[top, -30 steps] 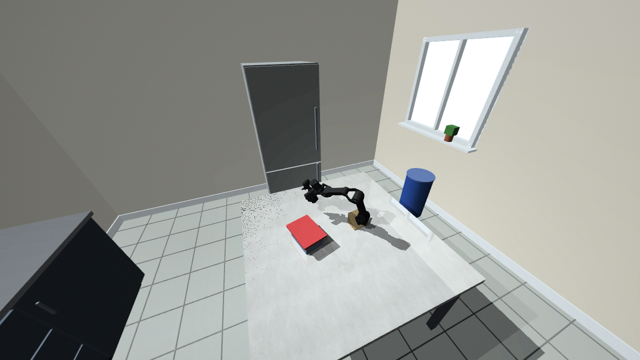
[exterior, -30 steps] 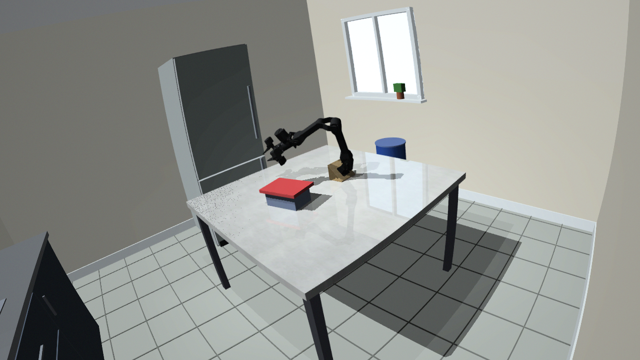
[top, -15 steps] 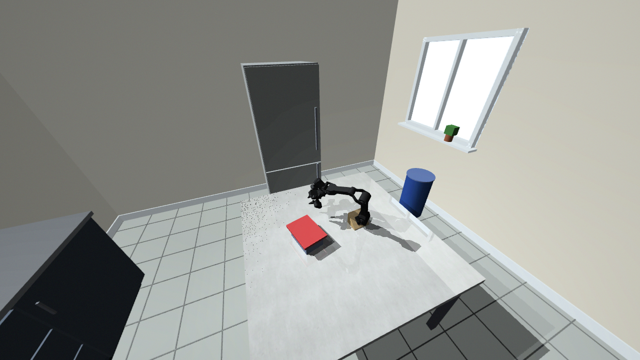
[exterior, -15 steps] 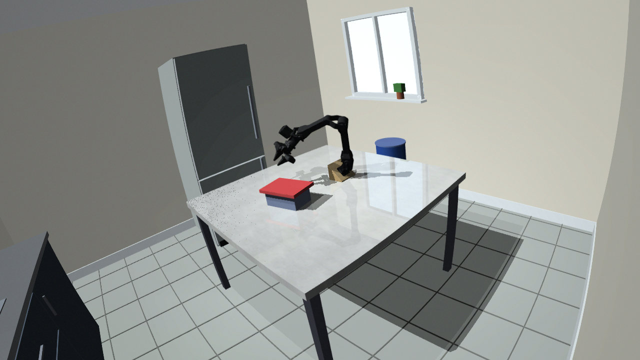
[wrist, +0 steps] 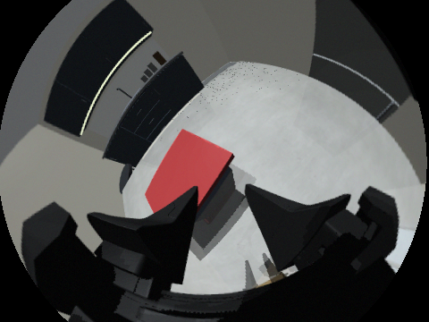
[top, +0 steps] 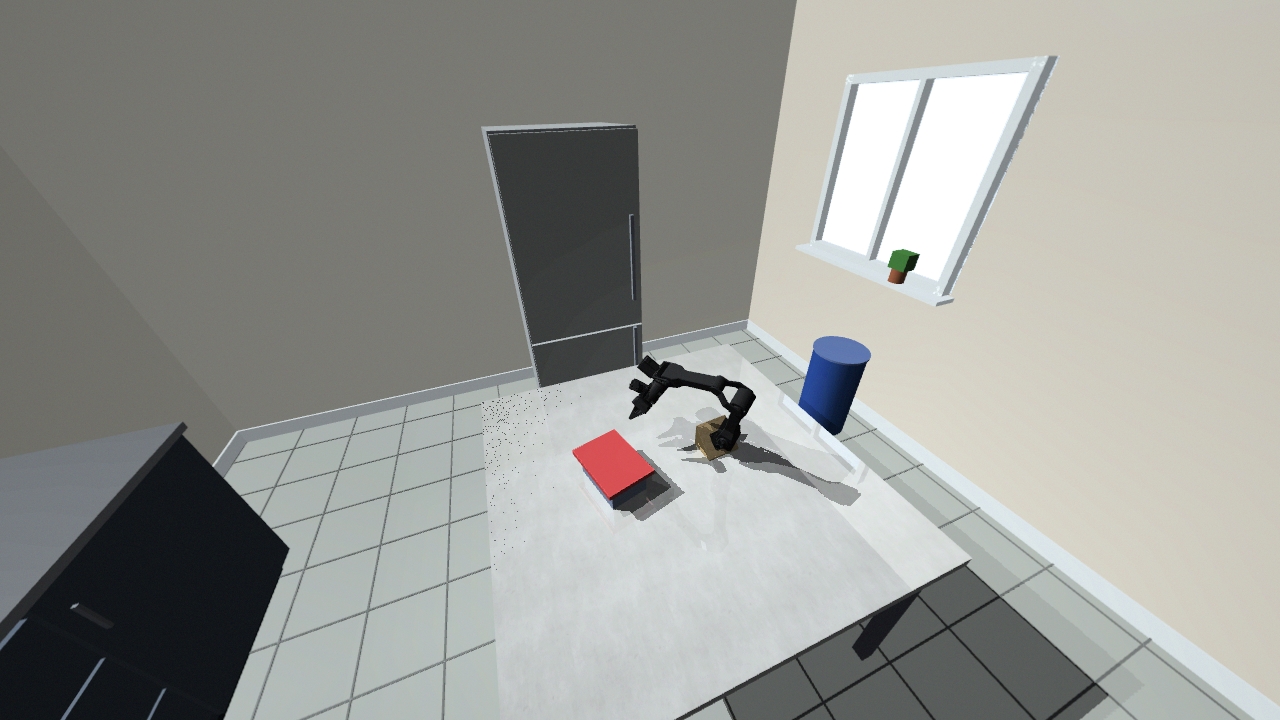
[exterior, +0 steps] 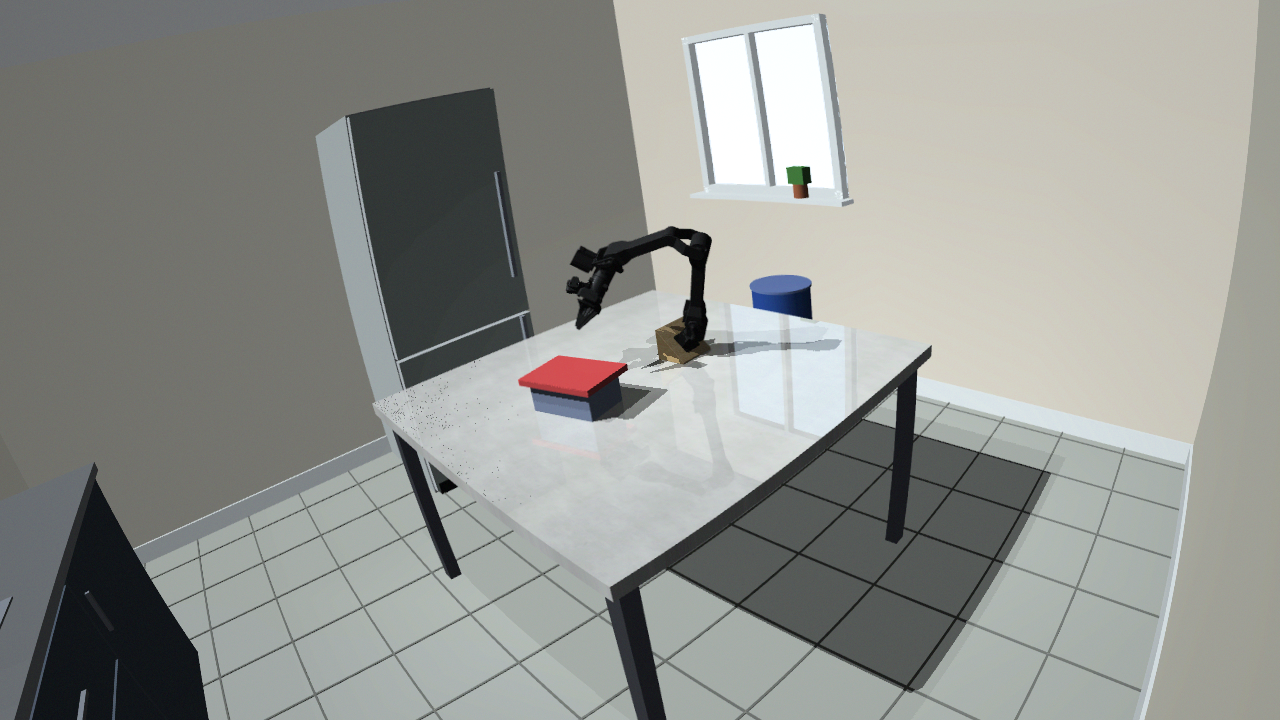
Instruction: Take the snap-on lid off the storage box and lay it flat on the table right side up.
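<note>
A red lid (top: 613, 462) (exterior: 572, 374) (wrist: 188, 167) sits flat on top of the storage box (exterior: 563, 402) (wrist: 226, 184), covering its opening. The box is blue-grey and stands on the table (top: 608, 608) (exterior: 626, 501) (wrist: 286, 116). My gripper (top: 633, 415) (exterior: 580, 325) (wrist: 222, 189) points downward in the air, above the table and behind the box in the top and exterior views. Its two fingers stand apart with nothing between them, and it touches neither the lid nor the box. In the wrist view the left finger overlaps the lid's near corner.
The arm's base stands by a brown wooden block (top: 709, 439) (exterior: 669, 342) on the table, to the right of the box in the top and exterior views. A blue barrel (top: 833, 386) (exterior: 781, 297) and a dark fridge (top: 572, 250) (exterior: 429, 223) stand beyond the table.
</note>
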`<action>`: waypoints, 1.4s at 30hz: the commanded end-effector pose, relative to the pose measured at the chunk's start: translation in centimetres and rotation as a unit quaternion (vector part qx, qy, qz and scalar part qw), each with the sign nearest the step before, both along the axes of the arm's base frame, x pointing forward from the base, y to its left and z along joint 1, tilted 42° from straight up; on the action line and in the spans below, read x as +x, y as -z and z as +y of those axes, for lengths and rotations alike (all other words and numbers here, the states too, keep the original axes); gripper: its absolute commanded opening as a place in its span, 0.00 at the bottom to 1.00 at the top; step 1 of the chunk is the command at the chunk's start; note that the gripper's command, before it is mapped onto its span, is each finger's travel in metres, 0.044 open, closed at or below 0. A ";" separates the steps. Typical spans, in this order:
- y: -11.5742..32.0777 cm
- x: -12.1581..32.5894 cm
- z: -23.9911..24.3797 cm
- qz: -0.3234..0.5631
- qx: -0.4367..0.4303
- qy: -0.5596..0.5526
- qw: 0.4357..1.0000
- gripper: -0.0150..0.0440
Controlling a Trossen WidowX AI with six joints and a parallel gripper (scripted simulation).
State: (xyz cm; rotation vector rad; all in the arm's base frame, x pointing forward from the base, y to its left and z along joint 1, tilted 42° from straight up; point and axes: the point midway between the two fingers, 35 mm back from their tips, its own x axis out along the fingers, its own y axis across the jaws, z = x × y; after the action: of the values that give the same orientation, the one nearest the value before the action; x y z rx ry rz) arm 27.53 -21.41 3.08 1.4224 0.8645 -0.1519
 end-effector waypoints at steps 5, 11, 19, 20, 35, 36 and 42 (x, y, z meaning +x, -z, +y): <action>-5.4 -1.0 3.4 0.049 0.301 0.132 0.943 0.65; -5.4 -1.0 3.4 0.049 0.301 0.132 0.943 0.65; -5.4 -1.0 3.3 0.048 0.296 0.130 0.945 0.65; -5.4 -1.0 3.4 0.049 0.301 0.132 0.943 0.65; -0.9 -0.8 7.4 0.049 0.302 0.132 0.943 0.65; -0.8 -0.7 7.5 0.049 0.302 0.132 0.943 0.65; -0.3 -0.1 7.8 0.051 0.299 0.132 0.944 0.65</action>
State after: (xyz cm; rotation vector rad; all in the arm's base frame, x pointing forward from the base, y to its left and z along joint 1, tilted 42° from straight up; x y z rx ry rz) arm 27.13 -14.04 3.78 2.1139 0.8304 -0.1700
